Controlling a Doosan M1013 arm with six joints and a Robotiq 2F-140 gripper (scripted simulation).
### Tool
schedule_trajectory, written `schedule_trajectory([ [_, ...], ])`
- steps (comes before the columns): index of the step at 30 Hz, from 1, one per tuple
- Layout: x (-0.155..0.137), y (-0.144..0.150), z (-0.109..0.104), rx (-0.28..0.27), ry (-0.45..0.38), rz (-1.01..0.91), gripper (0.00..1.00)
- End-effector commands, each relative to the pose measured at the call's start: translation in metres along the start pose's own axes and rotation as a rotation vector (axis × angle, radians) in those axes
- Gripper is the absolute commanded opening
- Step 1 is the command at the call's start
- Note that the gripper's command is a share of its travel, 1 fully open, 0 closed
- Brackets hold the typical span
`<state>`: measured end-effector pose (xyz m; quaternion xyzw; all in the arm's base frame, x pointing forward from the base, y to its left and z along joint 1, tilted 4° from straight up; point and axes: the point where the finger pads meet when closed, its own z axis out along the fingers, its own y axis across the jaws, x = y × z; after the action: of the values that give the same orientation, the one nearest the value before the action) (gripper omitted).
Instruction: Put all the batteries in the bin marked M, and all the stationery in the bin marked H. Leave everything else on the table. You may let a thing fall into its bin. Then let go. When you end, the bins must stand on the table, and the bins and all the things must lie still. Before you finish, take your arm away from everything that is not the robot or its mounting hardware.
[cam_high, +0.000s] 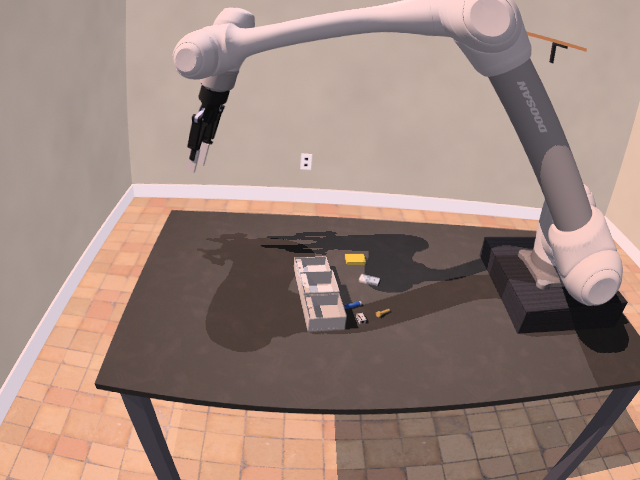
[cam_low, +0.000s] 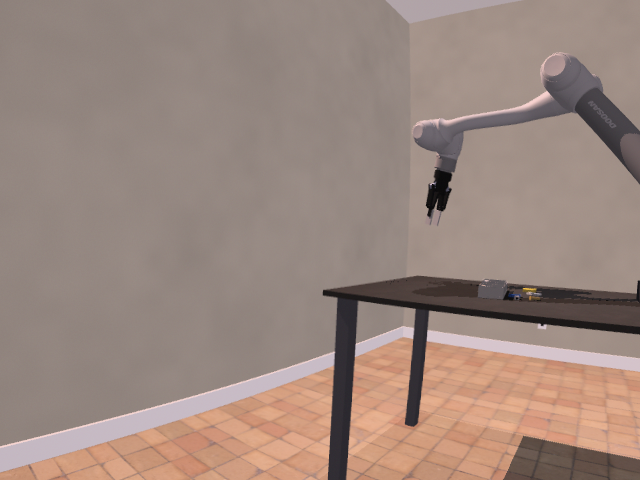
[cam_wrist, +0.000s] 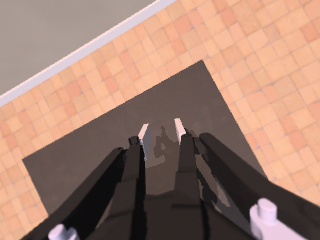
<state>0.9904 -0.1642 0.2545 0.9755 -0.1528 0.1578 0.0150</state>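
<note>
My gripper hangs high above the table's far left corner, with its fingers drawn close together and nothing between them. A pale bin block with three compartments stands mid-table; I cannot read its letters. To its right lie a yellow block, a white oblong piece, a blue battery, a small grey-white piece and a gold bolt. All lie far below and to the right of the gripper. The wrist view shows only the table corner, floor and wall.
The dark table stands on a tiled floor near two walls. The arm's black base sits on the table's right end. The arm's shadow falls across the bin block.
</note>
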Motion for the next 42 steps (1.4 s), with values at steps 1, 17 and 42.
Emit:
schedule_trajectory([
  [1,-0.006,0.0,0.026,0.0,0.001,0.0,0.05],
  [17,-0.074,-0.013,0.023,0.004,-0.051,-0.062,0.05],
  [42,-0.22,-0.031,-0.022,0.01,-0.129,-0.155,0.05],
])
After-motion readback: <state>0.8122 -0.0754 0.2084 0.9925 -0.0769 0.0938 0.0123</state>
